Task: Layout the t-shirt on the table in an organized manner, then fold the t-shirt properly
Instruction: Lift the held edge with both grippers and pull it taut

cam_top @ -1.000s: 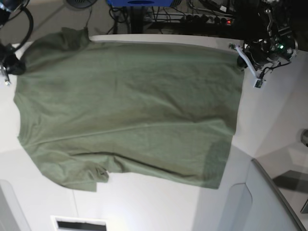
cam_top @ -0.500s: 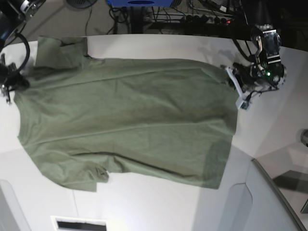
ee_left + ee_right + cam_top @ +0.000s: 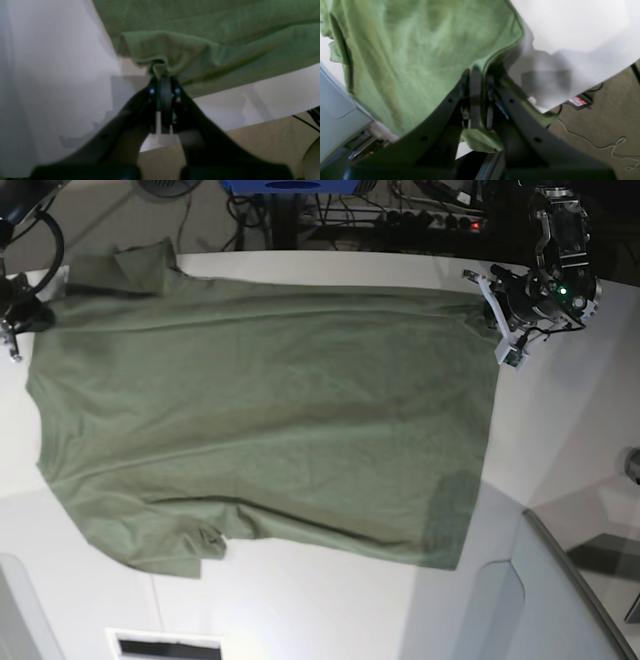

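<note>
t-shirt (image 3: 260, 415): spread across table (image 3: 560, 430), near hem lying flat | far edge stretched taut to smooth wrinkles | right gripper (image 3: 480, 72): clamped on far shoulder edge | left gripper (image 3: 163, 75): pinching far hem corner

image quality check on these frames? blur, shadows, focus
Left wrist: soft overall, the gripper body a dark blur, its shadow falling on the table. Right wrist: t-shirt weave smeared, gripper body out of focus, a dark shadow on the white top. Base: sharpest view, even light, a darker patch on the t-shirt at its lower right corner.
</note>
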`<act>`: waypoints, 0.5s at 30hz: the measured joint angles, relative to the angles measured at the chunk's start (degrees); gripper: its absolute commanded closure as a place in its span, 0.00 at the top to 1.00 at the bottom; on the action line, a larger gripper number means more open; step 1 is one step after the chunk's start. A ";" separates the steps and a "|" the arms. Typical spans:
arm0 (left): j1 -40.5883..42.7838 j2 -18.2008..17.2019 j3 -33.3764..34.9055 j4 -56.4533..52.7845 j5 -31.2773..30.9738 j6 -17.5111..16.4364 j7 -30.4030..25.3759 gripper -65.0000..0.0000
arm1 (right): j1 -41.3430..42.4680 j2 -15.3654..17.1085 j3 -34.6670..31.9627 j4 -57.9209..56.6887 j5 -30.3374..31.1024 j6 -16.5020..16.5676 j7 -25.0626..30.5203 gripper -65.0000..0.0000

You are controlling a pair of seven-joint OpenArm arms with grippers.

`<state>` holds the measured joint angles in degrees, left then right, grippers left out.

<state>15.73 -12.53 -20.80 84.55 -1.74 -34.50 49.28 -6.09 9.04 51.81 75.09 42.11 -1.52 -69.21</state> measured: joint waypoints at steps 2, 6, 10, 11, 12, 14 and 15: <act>0.68 -0.02 -0.04 0.42 -0.20 0.00 -0.39 0.00 | -0.33 -0.07 0.00 -0.11 0.46 0.00 0.02 0.00; 2.10 0.00 0.00 1.44 0.02 0.00 -0.17 0.00 | -1.97 0.13 0.22 -0.11 0.44 0.00 0.35 0.00; 2.40 0.00 0.04 1.57 0.00 0.00 -0.20 0.00 | -2.89 -1.53 3.52 -0.02 0.44 -0.02 0.46 0.00; 2.38 -0.02 0.13 1.60 0.00 0.00 -0.20 0.00 | -3.17 -1.68 4.07 0.02 0.20 -0.02 0.15 0.00; 2.43 -0.02 0.17 1.60 0.00 0.00 -0.20 0.00 | -3.58 -1.62 4.13 0.20 0.22 -0.02 -0.04 0.00; 3.10 -0.02 0.17 1.90 -0.07 0.00 -0.44 0.00 | -4.13 -1.44 4.22 0.35 0.22 -0.02 0.17 0.00; 3.58 -0.02 0.17 2.45 0.04 0.00 -0.35 0.00 | -4.17 -1.46 4.37 0.35 0.24 -0.02 0.17 0.00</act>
<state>19.31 -12.56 -20.62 87.00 -1.69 -34.50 48.93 -10.26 7.57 56.18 75.44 42.35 -1.54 -69.04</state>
